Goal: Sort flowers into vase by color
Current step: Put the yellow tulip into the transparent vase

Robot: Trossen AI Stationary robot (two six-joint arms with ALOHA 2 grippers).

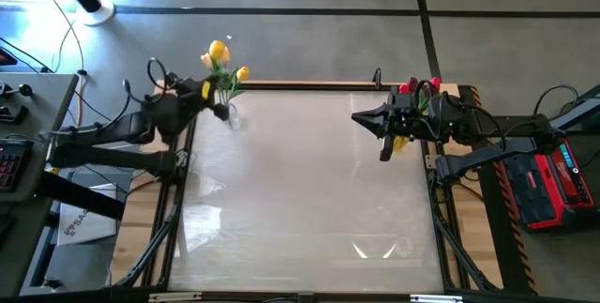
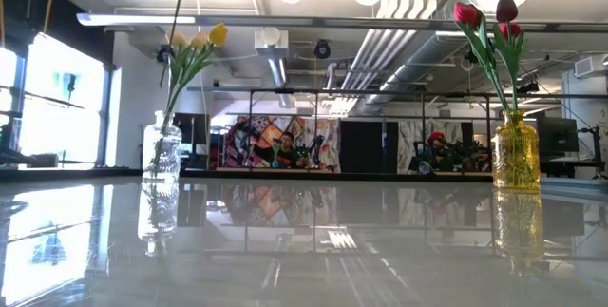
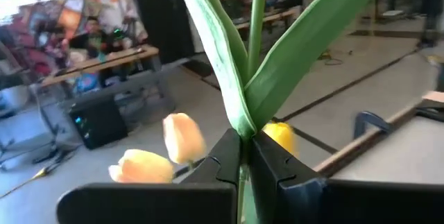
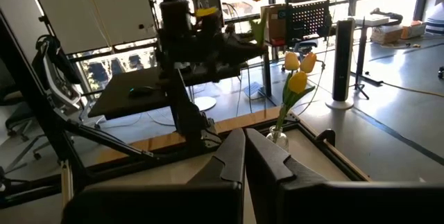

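Looks like this one's almost wrapped up. The left claw is pinched tight on the green stem of a yellow tulip, holding it right above the clear vase at the counter's far left corner, where other yellow tulips already stand. Over at the far right corner, the red and maroon tulips are all sitting in the amber vase. The right claw is pressed together on nothing, just parked near that vase. No loose flowers anywhere on the counter, so I'd say lowering this last stem in is the only thing left.
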